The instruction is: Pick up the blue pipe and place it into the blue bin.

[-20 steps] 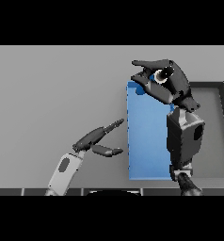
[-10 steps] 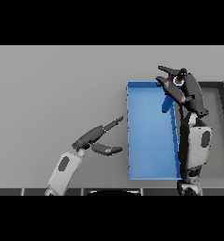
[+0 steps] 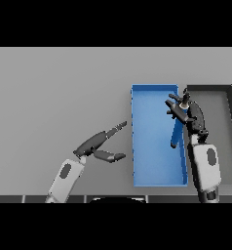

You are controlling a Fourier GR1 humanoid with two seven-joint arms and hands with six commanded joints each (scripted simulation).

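Observation:
The blue bin (image 3: 152, 176) stands right of the table's middle, long side running away from me. The blue pipe (image 3: 175, 133) shows as a darker blue bar hanging from my right hand, slanted over the bin's right side. My right hand (image 3: 192, 113) hovers over the bin's far right edge, at the pipe's upper end. Its fingers (image 3: 173, 106) are spread toward the left and they hold the pipe. Left of the bin, my left hand (image 3: 94, 144) hangs over the table, open, with fingers straight and pointing at the bin's left wall.
A dark grey bin (image 3: 220, 122) sits right beside the blue bin, its left wall touching or nearly touching it. My right forearm (image 3: 205, 168) lies along the seam between the two bins.
My right hand has moved right and nearer, from the bin's far middle to its right wall, and still grips the pipe. The pipe it holds is now being lowered over the bin. The left hand has stayed put.

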